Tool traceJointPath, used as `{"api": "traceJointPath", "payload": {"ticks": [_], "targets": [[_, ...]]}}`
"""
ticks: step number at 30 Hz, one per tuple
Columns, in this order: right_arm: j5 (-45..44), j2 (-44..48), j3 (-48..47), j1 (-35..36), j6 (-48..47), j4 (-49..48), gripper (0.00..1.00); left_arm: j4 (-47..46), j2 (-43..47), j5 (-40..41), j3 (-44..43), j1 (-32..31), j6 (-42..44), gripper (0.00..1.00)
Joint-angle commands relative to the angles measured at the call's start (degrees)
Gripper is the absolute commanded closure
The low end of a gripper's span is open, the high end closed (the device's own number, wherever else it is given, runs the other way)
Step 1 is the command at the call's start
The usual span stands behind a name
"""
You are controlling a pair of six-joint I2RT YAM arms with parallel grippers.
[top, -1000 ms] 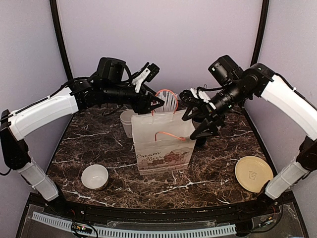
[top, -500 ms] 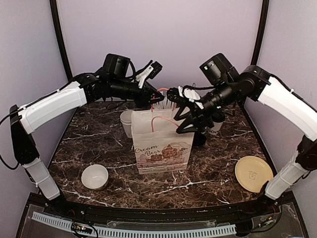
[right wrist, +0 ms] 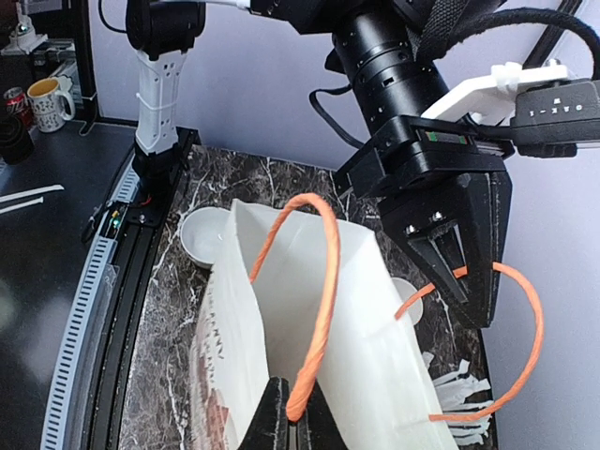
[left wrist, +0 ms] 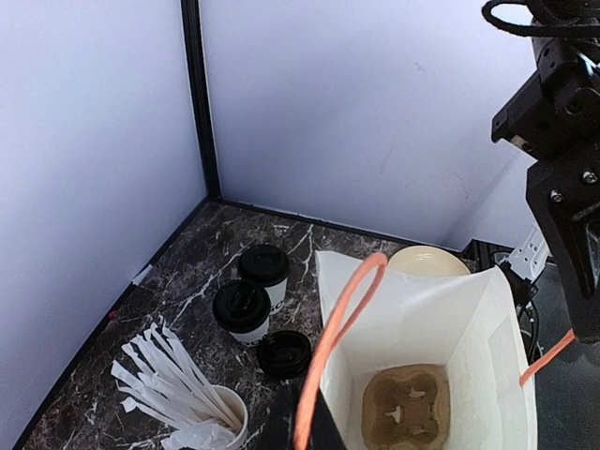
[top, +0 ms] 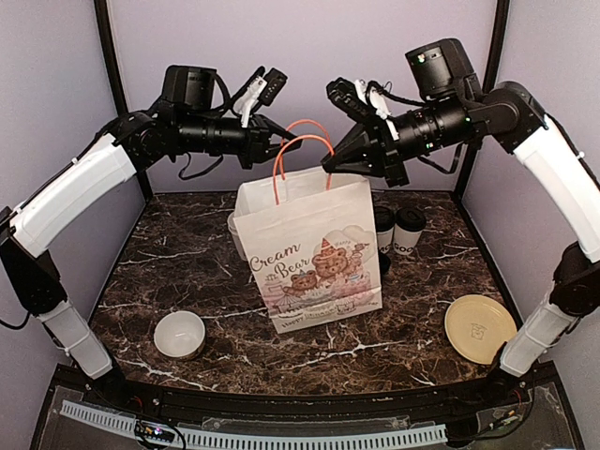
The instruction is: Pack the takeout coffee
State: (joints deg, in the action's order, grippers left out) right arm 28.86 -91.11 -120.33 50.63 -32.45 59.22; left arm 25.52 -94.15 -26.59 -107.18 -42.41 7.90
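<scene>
My left gripper [left wrist: 304, 418] is pinched tight on one orange handle [left wrist: 343, 307], and my right gripper [right wrist: 287, 413] is clamped on the other handle [right wrist: 324, 272], so the two hold the paper bag [top: 314, 253] open between them. A cardboard cup carrier [left wrist: 405, 408] sits in the bottom of the bag. The two lidded coffee cups [left wrist: 243, 312] stand outside it on the table [top: 169, 272], behind the bag's right edge and partly hidden from above. A loose black lid [left wrist: 284, 353] lies just beside them. The cup of straws [left wrist: 208, 420] is behind the middle of the bag. A white bowl [top: 179, 335] and a tan plate [top: 480, 328] sit near the front corners.
</scene>
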Motion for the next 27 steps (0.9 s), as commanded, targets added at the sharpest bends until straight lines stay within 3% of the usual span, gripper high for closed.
{"api": "traceJointPath", "payload": {"ticks": [1, 8, 9, 10, 11, 14, 17, 20, 27], "targets": [[3.1, -2.9, -3.7, 0.3, 0.0, 1.3, 1.0, 1.5, 2.9, -0.4, -0.5, 0.1, -0.4, 1.0], [1.8, -2.0, 5.8, 0.3, -1.0, 0.7, 0.99, -0.6, 3.7, 1.0, 5.7, 0.1, -0.2, 0.97], [1.0, -1.6, 8.7, 0.2, -0.7, -0.5, 0.79, -0.7, 3.6, 2.9, 7.6, 0.1, -0.2, 0.76], [-0.3, -1.1, 11.6, 0.1, -0.2, -1.5, 0.63, -0.5, 3.4, 4.8, 8.5, 0.1, -0.1, 0.65], [-1.3, -0.8, 13.6, -0.3, 0.2, -2.1, 0.54, 0.2, 3.0, 9.4, 9.6, 0.1, -0.2, 0.47], [0.1, 0.0, 13.7, -1.1, -0.3, -0.5, 0.37, 2.1, 3.2, 14.9, 10.1, 0.1, 1.4, 0.29], [1.9, 0.9, 10.8, -1.1, -0.7, 0.6, 0.29, -0.6, 7.3, 15.2, 12.5, 0.1, 3.0, 0.22], [2.2, 0.7, 9.2, -1.1, -1.3, 1.7, 0.28, -4.6, 10.8, 17.3, 16.4, 0.1, 5.4, 0.17], [1.3, -2.6, 8.1, -0.1, -0.5, 0.6, 0.26, -3.9, 11.5, 18.5, 17.1, 0.1, 8.6, 0.17]]}}
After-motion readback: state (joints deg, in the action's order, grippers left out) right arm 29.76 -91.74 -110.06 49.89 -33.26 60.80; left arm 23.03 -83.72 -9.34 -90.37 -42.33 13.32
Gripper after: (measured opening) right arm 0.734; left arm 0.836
